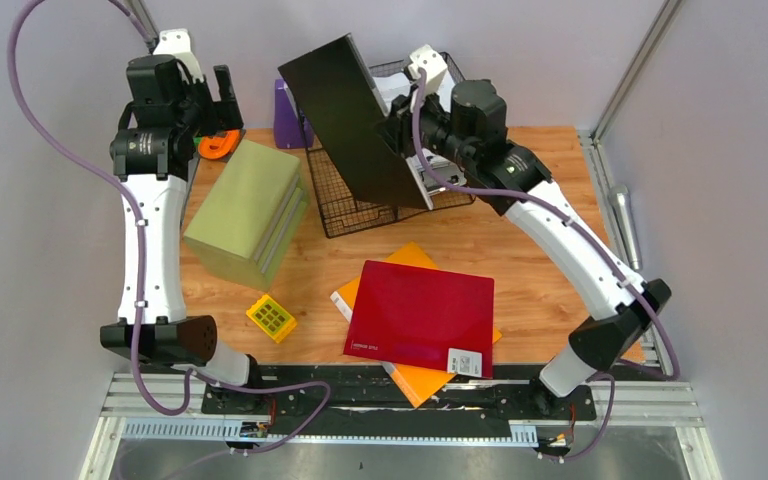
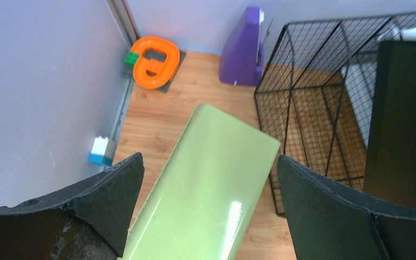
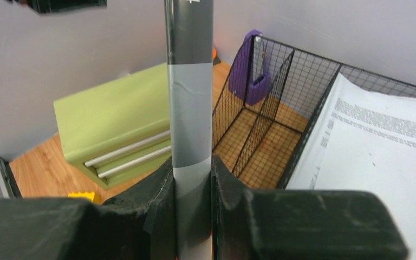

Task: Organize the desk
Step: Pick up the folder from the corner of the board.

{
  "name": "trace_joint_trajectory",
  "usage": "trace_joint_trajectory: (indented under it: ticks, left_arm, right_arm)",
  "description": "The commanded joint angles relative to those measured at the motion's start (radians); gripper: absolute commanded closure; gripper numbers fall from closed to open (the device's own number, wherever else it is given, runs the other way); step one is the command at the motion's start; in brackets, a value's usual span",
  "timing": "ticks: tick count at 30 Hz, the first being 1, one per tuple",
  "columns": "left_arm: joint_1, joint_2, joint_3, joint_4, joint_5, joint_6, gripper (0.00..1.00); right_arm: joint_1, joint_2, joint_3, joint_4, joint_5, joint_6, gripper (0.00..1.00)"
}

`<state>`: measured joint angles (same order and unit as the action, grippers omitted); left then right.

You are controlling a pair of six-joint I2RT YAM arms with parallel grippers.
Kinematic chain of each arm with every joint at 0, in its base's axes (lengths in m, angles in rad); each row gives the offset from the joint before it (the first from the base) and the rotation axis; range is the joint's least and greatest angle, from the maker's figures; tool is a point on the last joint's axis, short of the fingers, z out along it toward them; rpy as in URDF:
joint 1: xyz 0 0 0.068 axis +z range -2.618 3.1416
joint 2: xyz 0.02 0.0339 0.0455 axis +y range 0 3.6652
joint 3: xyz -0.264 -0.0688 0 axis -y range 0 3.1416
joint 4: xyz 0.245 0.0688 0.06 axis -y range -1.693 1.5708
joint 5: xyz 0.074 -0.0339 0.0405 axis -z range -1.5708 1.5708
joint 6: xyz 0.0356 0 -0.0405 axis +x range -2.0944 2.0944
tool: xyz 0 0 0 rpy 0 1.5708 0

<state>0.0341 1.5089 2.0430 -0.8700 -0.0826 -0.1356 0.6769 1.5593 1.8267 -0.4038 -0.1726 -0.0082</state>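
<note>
Gripping a black folder point(image 1: 350, 120), the right gripper point(image 3: 192, 179) was closed tight on it and held it tilted over the wire basket point(image 1: 350, 205) at twelve o'clock on the desk point(image 1: 530, 250), which lay under both arms. The left gripper point(image 2: 208, 165) stood fully open, holding nothing, above the green drawer box point(image 1: 245, 210) at ten o'clock.

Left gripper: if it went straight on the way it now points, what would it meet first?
Most likely the back wall: in the left wrist view it lies ahead of the left gripper, beyond the green drawer box. The gap to it is unclear.
</note>
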Motion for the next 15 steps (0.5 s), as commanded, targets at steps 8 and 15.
trace_joint_trajectory:
  ticks: [8, 15]
  left_arm:
    - [0.001, -0.060, -0.135, 0.123, 0.122, -0.005, 0.00]
    - [0.000, -0.129, -0.255, 0.235, 0.227, -0.017, 0.00]
  right_arm:
    - [-0.007, 0.184, 0.149, 0.273, 0.126, 0.013, 1.00]
    - [-0.013, 0.261, 0.244, 0.370, 0.326, 0.011, 1.00]
